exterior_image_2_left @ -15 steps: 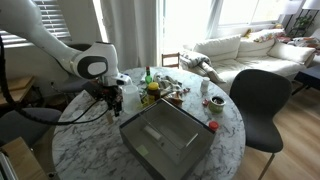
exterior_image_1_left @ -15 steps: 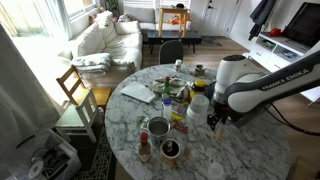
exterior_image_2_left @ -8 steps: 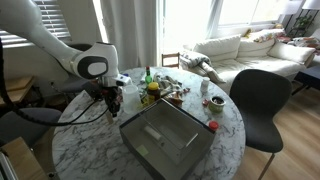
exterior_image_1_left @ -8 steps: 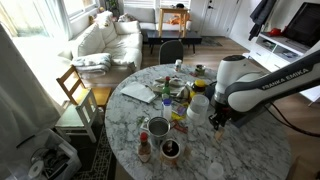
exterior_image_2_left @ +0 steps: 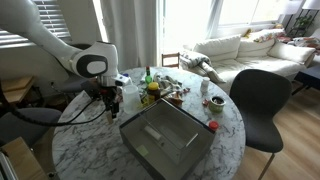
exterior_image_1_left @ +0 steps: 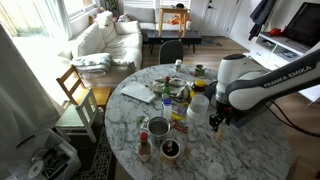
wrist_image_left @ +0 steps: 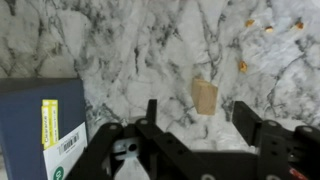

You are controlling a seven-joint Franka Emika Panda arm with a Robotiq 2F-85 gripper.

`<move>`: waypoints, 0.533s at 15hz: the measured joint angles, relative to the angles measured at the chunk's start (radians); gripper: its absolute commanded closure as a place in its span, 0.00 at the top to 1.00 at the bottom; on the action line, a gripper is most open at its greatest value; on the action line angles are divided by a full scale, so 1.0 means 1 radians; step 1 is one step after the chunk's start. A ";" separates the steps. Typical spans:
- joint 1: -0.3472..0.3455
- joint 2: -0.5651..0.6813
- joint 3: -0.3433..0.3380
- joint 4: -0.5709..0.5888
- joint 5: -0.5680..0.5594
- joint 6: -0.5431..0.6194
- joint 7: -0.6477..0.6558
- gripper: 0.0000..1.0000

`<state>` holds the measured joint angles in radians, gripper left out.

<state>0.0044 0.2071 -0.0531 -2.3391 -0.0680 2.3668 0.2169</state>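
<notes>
Tan rect. block (wrist_image_left: 205, 97) on marble table (wrist_image_left: 120, 45)

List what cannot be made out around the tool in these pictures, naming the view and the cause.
1. Tan block: clear only in the wrist view. In both exterior views it is too small, or hidden behind the tool.
2. Blue box: cut off by the left edge of the wrist view, and its label print is blurred.
3. Clutter at the middle of the table: too small to name in both exterior views.
</notes>
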 measured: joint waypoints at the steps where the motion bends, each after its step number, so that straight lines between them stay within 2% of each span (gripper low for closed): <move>1: 0.000 -0.006 0.000 -0.001 0.000 -0.005 0.000 0.62; 2: 0.000 -0.010 0.000 -0.002 0.000 -0.010 0.000 0.62; 6: 0.000 -0.018 0.000 -0.002 0.000 -0.017 -0.001 0.30; 7: 0.000 -0.017 0.001 -0.002 0.002 -0.020 -0.003 0.70; 8: 0.000 -0.017 0.001 -0.002 0.005 -0.024 -0.005 0.69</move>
<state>0.0044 0.1905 -0.0518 -2.3413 -0.0633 2.3426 0.2122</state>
